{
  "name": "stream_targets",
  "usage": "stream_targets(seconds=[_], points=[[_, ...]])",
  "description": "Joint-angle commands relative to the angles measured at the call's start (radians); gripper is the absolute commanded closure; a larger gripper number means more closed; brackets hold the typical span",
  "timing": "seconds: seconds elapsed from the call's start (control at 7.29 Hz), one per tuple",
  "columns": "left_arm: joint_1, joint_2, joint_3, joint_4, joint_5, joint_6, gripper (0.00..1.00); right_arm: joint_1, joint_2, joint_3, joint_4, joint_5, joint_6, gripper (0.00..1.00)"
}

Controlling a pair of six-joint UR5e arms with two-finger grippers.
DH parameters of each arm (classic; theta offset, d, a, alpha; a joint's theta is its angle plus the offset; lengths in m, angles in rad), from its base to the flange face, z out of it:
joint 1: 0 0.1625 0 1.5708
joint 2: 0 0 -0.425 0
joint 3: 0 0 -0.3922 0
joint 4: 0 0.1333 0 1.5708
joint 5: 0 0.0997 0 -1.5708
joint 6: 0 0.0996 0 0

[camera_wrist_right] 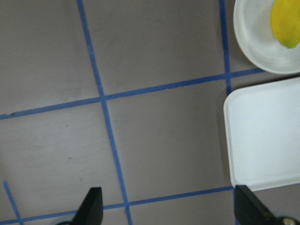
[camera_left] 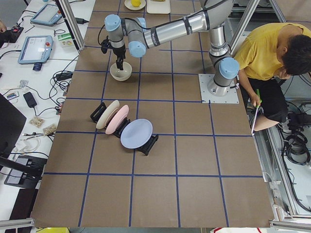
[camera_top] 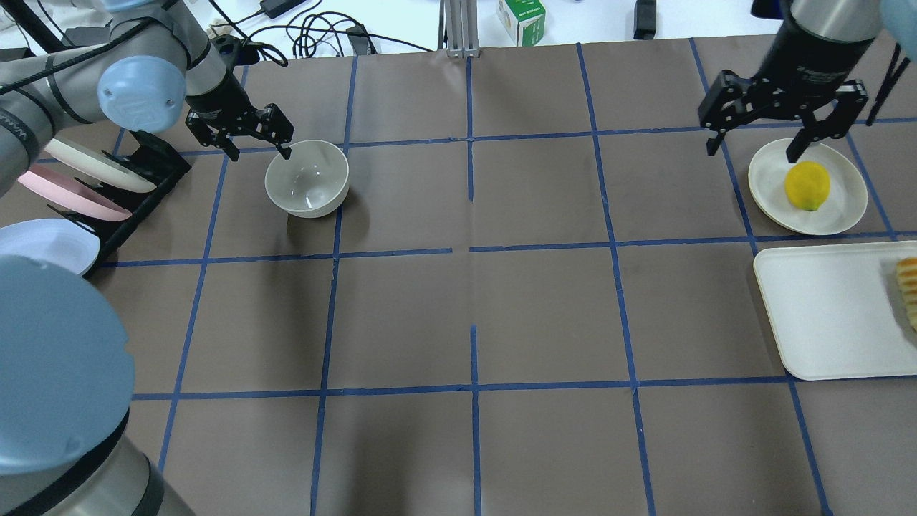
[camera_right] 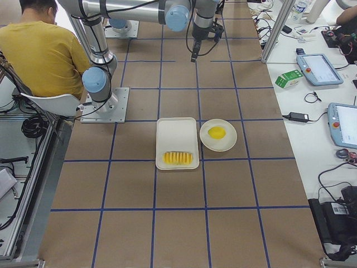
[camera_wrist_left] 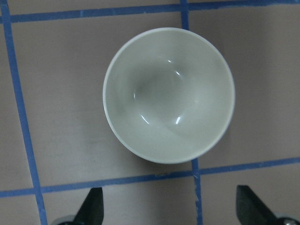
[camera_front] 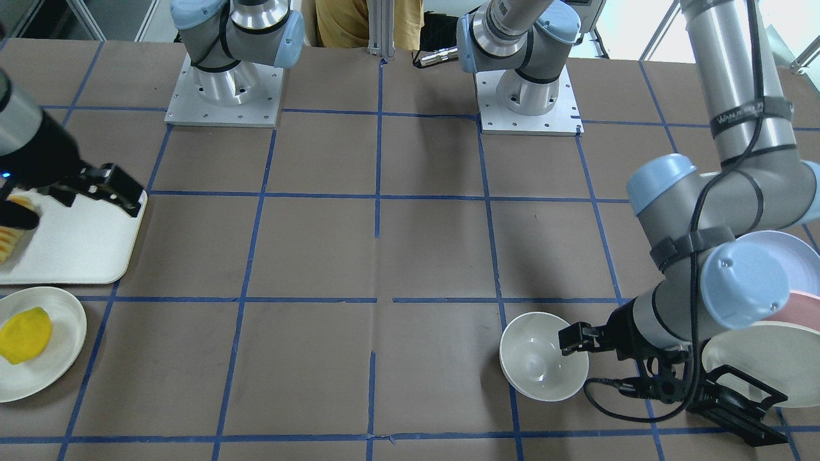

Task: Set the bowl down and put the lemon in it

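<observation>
The off-white bowl (camera_top: 306, 179) stands upright and empty on the table, left of centre; it also shows in the front view (camera_front: 543, 356) and fills the left wrist view (camera_wrist_left: 168, 93). My left gripper (camera_top: 260, 153) is open and empty, just beside the bowl on the rack side, not touching it. The yellow lemon (camera_top: 807, 185) lies on a small white plate (camera_top: 838, 211) at the far right. My right gripper (camera_top: 752, 152) is open and empty, raised above the table at the plate's edge. The right wrist view shows the lemon (camera_wrist_right: 285, 23) in its top right corner.
A white tray (camera_top: 824, 315) with a ridged bread roll lies next to the lemon's plate. A black dish rack (camera_top: 136, 179) holding plates stands at the table's left side, near my left arm. Blue tape lines grid the brown table.
</observation>
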Motion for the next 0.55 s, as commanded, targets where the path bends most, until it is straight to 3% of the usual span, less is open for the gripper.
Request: stream_targets(seconds=[0.0,0.14,0.27,0.41], points=[[0.005,-0.086,-0.007,0.077,-0.007,0.012,0.00,-0.140,0.135,-0.003,-0.187,-0.016,-0.213,0.00],[0.005,-0.087,-0.027,0.081,-0.005,0.000,0.15,-0.161,0.191,0.000,-0.282,-0.017,-0.216,0.00],[0.005,-0.084,-0.032,0.081,-0.010,-0.001,0.68,-0.175,0.255,0.006,-0.343,-0.019,-0.219,0.00],[0.005,-0.078,-0.032,0.079,-0.010,0.000,0.81,-0.182,0.301,0.003,-0.364,-0.030,-0.222,0.00]])
